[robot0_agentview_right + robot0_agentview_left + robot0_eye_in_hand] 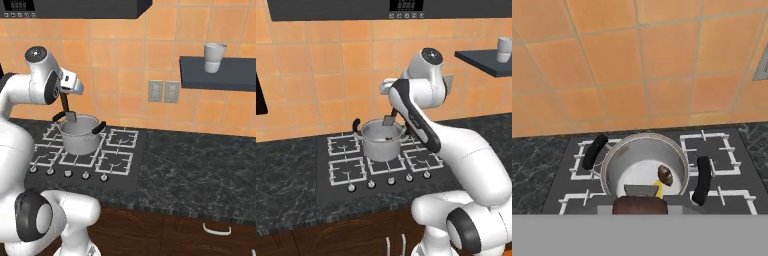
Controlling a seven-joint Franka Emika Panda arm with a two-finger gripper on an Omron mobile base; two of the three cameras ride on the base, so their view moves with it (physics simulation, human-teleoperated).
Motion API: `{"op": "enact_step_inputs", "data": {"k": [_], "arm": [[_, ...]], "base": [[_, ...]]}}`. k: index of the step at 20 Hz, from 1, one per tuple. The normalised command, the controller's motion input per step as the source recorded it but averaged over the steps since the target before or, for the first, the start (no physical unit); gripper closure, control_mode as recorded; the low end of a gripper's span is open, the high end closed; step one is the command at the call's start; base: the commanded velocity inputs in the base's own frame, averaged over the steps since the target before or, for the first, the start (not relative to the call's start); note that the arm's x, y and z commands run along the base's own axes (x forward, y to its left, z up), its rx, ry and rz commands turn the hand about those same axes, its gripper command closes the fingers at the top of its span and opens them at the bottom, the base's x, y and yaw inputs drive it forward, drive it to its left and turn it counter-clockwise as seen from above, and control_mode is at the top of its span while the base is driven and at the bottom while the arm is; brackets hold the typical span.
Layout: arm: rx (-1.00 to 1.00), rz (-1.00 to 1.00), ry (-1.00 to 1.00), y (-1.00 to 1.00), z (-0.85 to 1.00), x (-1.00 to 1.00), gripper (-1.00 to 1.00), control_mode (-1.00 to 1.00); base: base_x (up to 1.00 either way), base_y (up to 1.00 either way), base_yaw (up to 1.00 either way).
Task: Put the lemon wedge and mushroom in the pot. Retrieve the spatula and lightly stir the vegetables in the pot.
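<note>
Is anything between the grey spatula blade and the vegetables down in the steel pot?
Nothing visible. The flat light-grey blade of the reddish-brown-handled spatula hangs at the near rim of the round silvery steel pot. The brown mushroom and the yellow lemon wedge lie on the open pot floor beside the blade.

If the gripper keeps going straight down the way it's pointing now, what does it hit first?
Probably the pot. The gripper is shut on the spatula, whose blade hangs over the rim, so the blade would likely reach the pot floor near the lemon wedge and mushroom; depth is unclear.
</note>
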Motion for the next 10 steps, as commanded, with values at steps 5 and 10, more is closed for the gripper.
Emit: {"op": "enact_step_inputs", "data": {"k": [5, 10], "arm": [[-0.03, -0.03, 0.13, 0.14, -0.50, 0.72, 1.00, -1.00], [0.00, 0.00, 0.14, 0.03, -0.39, 0.45, 1.00, -1.00]], "base": [[0.00, 0.00, 0.00], [0.00, 0.00, 0.00]]}}
